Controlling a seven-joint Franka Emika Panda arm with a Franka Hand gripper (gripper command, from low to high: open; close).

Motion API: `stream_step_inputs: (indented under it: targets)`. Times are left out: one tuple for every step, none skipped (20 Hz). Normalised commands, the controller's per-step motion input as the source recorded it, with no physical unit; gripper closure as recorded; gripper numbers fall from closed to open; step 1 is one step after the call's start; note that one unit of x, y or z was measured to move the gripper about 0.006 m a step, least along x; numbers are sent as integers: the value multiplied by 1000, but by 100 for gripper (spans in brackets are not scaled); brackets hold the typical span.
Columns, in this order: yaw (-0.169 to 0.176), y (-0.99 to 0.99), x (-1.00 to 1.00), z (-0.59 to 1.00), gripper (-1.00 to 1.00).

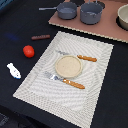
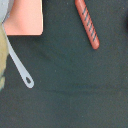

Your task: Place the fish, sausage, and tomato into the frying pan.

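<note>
In the exterior view the frying pan (image 1: 66, 10) stands on a pinkish board (image 1: 100, 29) at the back, with its thin handle pointing to the exterior view's left. The sausage (image 1: 41, 37), the red tomato (image 1: 28, 51) and the white fish (image 1: 13, 70) lie apart on the dark table at the exterior view's left. The wrist view looks down on the sausage (image 2: 87, 24), the end of the pan's handle (image 2: 20, 67) and a corner of the board (image 2: 22, 17). A gripper finger shows at the wrist view's left edge.
A taller grey pot (image 1: 91, 12) stands next to the pan, and another vessel (image 1: 123, 17) is at the back right edge. A striped placemat (image 1: 35, 80) holds a beige bowl (image 1: 68, 66), a knife (image 1: 82, 58) and a fork (image 1: 67, 81). A blurred yellowish shape (image 2: 2, 60) sits at the wrist view's edge.
</note>
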Motion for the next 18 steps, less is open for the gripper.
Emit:
stream_step_inputs:
  targets:
    - [0, -1000, 0, -226, -100]
    - [0, -1000, 0, -226, -100]
    - [0, -1000, 0, -217, -100]
    - [0, -1000, 0, -211, -100]
    - [0, -1000, 0, -203, -100]
    - [0, -1000, 0, -189, -100]
    - [0, -1000, 0, -183, -100]
    - [0, -1000, 0, -169, -100]
    - [0, -1000, 0, -160, -100]
    - [0, -1000, 0, -166, -100]
    - [0, -1000, 0, -169, -100]
    - [0, -1000, 0, -169, -100]
    - [0, -1000, 0, -174, -100]
    - [0, -1000, 0, -177, -100]
    - [0, -1000, 0, -186, -100]
    - [0, -1000, 0, -203, -100]
    - [0, -1000, 0, -220, -100]
    - [0, -1000, 0, -243, -100]
